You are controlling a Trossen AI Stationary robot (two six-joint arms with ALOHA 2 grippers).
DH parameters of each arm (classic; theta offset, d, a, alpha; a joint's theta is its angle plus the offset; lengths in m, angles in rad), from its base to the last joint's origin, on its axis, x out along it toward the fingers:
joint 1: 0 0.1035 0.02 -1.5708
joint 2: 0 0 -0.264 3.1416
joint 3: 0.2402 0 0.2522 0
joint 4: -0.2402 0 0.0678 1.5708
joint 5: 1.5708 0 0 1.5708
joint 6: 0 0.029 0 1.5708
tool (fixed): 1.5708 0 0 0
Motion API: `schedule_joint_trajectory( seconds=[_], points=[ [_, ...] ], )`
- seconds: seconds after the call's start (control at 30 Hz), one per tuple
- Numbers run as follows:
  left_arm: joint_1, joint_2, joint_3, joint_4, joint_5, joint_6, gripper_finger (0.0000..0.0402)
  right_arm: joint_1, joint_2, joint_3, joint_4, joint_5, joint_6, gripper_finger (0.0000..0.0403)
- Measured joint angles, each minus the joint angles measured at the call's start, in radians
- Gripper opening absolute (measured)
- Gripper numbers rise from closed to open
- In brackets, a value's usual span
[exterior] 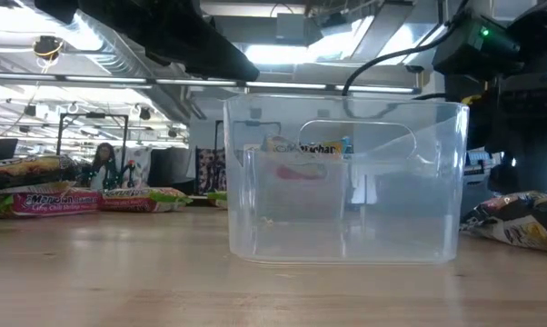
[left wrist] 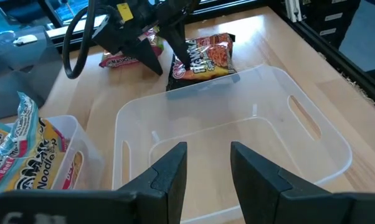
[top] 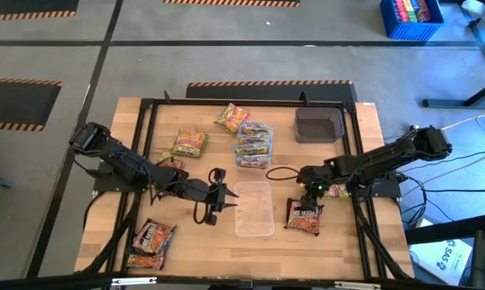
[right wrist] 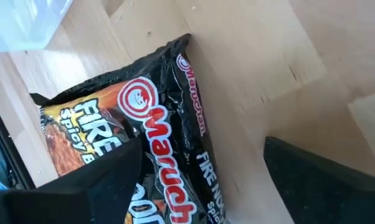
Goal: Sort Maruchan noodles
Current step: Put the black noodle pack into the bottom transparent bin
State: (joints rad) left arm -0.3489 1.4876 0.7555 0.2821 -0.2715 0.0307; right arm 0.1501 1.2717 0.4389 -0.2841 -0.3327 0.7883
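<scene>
A dark maroon Maruchan packet lies flat on the table, right of an empty clear tub. My right gripper hangs open over the packet's far end, pointing steeply down; in the right wrist view one finger is over the packet and the other over bare wood. My left gripper stands open at the tub's left wall, holding nothing. Other packets lie around: yellow-green ones, and maroon ones at the near left. My right gripper has one fingertip down at the maroon packet's far end, coming from above; whether it touches the wrapper I cannot tell. The other finger stands beside the packet over the table.
A second clear tub at the table's middle holds pale blue packets. A dark grey tray sits at the far right. A greenish packet lies under my right arm. A black frame runs round the working area.
</scene>
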Motion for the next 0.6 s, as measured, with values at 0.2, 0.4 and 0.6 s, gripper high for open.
schedule_joint_trajectory(
  seconds=[0.2,0.4,0.6],
  points=[
    [0.0,0.0,0.0,0.0,-0.004,0.0,0.0117,0.002,0.003,0.0,0.048,-0.004,-0.011,0.0238],
    [0.0,0.0,0.0,0.014,-0.016,-0.001,0.0117,0.002,0.004,-0.001,0.115,-0.019,-0.06,0.0116],
    [0.001,0.0,0.0,0.018,-0.027,-0.001,0.0117,0.001,0.003,-0.001,0.108,-0.018,-0.112,0.0012]
  ],
)
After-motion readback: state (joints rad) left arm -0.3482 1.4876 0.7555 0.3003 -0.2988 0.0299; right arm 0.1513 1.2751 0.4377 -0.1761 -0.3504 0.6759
